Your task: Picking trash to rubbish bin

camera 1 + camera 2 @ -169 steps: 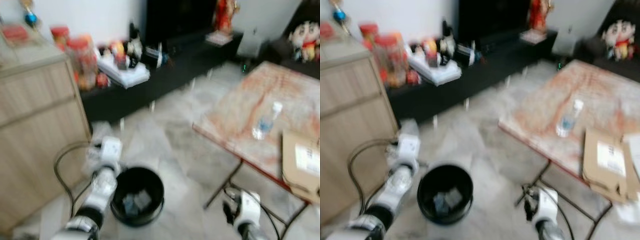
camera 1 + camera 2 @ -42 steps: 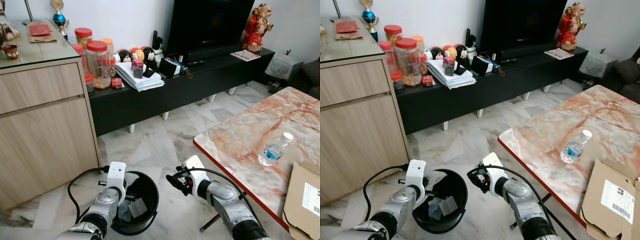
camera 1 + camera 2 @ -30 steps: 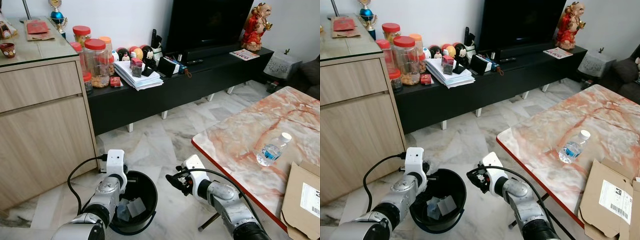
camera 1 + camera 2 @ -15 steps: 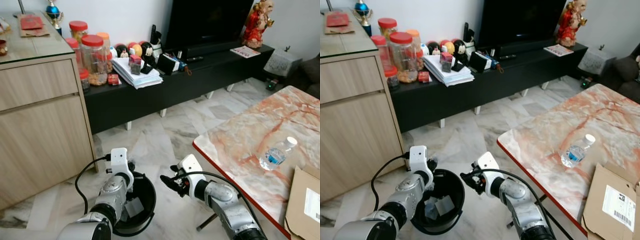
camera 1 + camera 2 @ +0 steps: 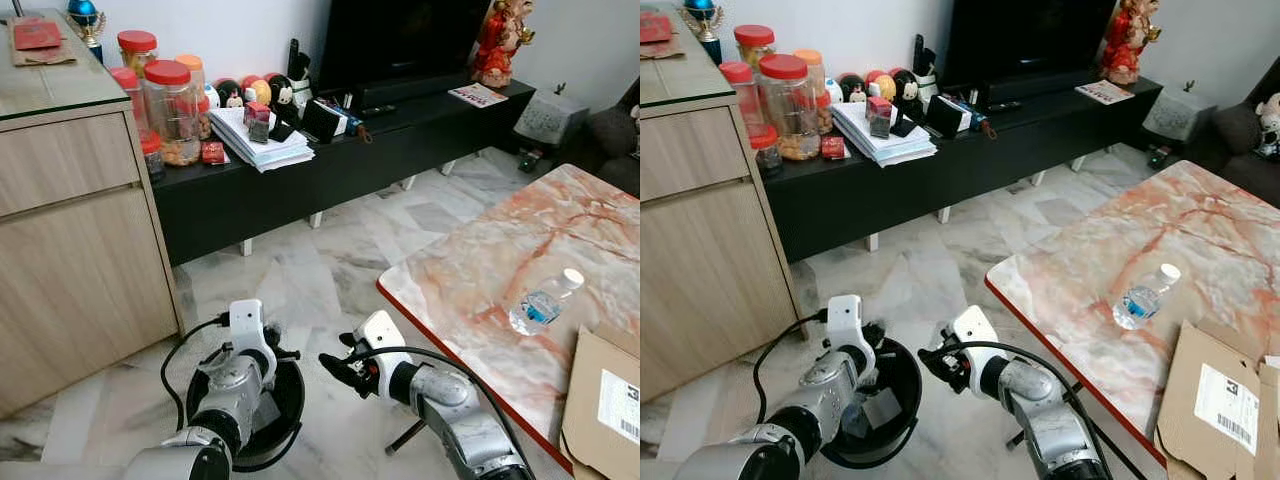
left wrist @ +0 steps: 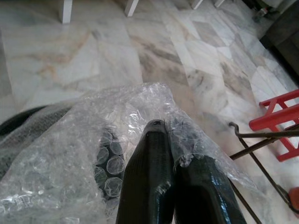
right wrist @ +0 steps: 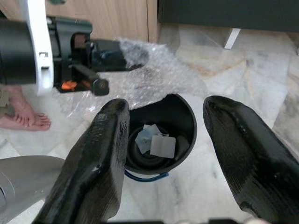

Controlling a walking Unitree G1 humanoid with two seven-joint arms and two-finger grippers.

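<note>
A crumpled sheet of clear bubble wrap [image 6: 93, 140] is held pinched in the closed left gripper [image 6: 175, 154], above the round black plastic bin [image 7: 161, 135] at the frame's lower left. Light, limp and slippery, it is best gripped at a bunched fold. The right gripper [image 7: 161, 135] is spread wide, empty.

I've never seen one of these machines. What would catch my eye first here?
Probably the left gripper, pinched shut on a crinkly sheet of bubble wrap just above a black rubbish bin on the marble floor. The right gripper hangs open beside the bin, which already holds scraps. To the right, a plastic water bottle lies on a reddish marble table.
</note>
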